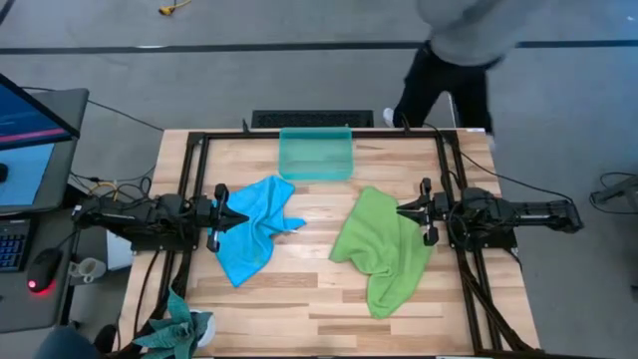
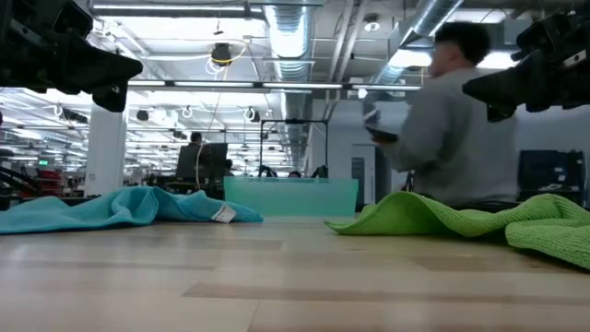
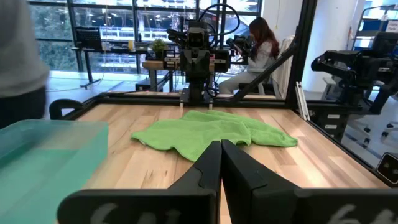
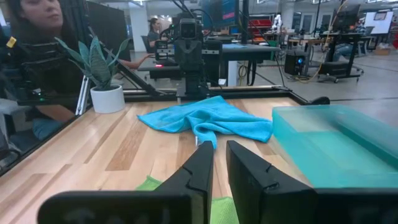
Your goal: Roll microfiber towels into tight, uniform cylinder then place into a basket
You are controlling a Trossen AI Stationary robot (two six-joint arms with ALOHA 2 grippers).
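Two unrolled towels, blue towel (image 1: 254, 227) left and green towel (image 1: 383, 249) right, one basket (image 1: 316, 155) far; left end effector (image 1: 225, 211) together, right end effector (image 1: 406, 211) slightly apart, holding nothing.

Blue towel (image 2: 120, 208) and green towel (image 2: 479, 221) (both crumpled) flank the basket (image 2: 290, 195).

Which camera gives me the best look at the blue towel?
The high view: the whole crumpled blue towel shows, beside the left gripper. The right wrist view shows it farther off; the low view only edge-on; the left wrist view not at all.
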